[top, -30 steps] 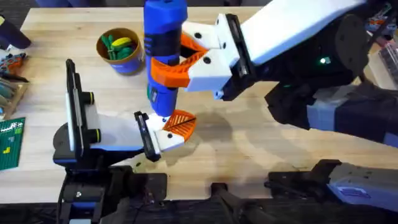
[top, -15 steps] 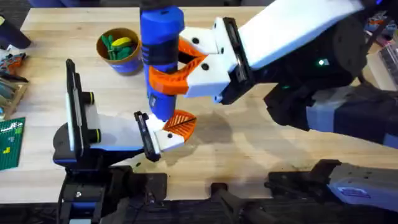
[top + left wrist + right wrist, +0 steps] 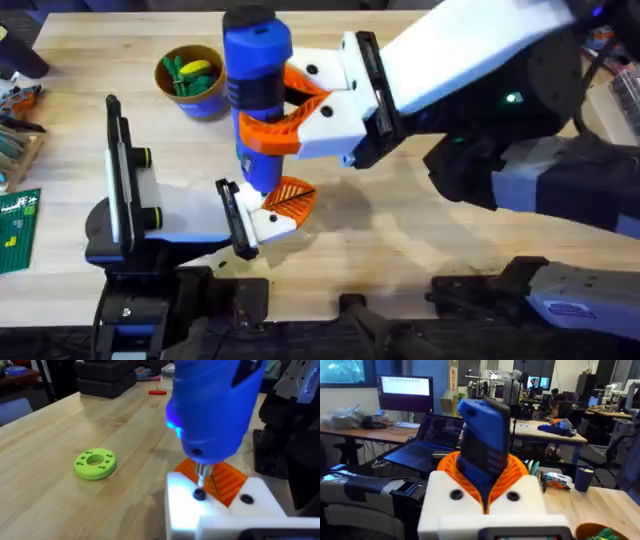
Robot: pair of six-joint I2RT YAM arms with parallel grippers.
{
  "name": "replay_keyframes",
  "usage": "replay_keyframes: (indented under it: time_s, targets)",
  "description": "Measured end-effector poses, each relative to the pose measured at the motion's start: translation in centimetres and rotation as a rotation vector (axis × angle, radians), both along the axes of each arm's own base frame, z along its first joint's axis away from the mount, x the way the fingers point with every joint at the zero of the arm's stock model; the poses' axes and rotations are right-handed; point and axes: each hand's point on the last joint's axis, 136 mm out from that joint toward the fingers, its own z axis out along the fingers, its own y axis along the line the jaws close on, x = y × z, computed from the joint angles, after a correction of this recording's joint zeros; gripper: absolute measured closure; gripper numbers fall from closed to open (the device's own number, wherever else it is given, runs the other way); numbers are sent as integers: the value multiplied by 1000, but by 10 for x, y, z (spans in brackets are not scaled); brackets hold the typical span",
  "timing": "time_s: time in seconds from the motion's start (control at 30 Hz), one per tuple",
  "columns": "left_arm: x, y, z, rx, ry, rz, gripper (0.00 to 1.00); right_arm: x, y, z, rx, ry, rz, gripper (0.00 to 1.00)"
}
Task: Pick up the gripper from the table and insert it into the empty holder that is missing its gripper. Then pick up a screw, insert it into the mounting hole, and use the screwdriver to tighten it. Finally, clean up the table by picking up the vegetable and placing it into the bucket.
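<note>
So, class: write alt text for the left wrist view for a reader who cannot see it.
A blue screwdriver stands upright, its thin metal tip on a dark screw in the white holder, with the orange gripper just behind. A lime-green disc lies on the wooden table.

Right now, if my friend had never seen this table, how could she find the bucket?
Start at the wooden table and look to its far left part, beyond the blue screwdriver that the right gripper holds upright. There stands the bucket, a short round cup. It alone has a tan upper wall and blue lower band, with green and yellow pieces inside.
</note>
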Motion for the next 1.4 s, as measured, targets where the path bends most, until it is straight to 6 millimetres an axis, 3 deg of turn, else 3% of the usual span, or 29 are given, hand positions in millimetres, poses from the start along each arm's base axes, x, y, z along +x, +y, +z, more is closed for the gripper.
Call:
replay_keyframes:
  time_s: [1.4]
  targets:
    - [0,0,0,0,0,0,984,-8,5,-2,-1,-34,11,973]
